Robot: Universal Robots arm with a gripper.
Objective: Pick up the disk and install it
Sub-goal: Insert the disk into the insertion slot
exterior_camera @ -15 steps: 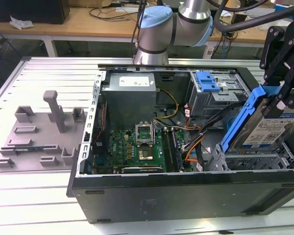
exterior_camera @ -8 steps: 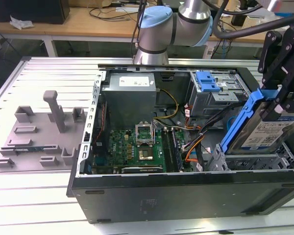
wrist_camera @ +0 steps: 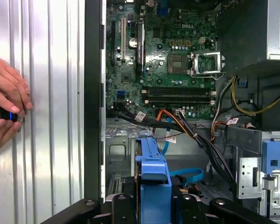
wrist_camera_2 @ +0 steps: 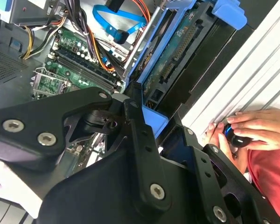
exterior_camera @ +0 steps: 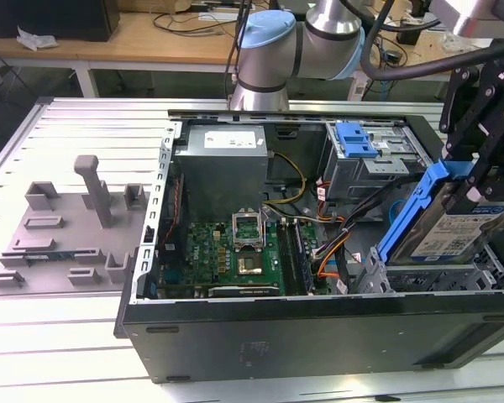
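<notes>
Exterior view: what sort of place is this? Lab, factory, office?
Probably a robotics lab workcell: the arm's gripper holds the disk at an open desktop computer case on a slatted aluminium table, with cable-strewn wooden benches behind.

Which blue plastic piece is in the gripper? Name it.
The rail framing the disk, tilted at the exterior view's right, clamped in the gripper; the blue latch sits apart on the drive cage.

Exterior view overlooks the open computer case (exterior_camera: 319, 340); both wrist views look closely inside it
</notes>
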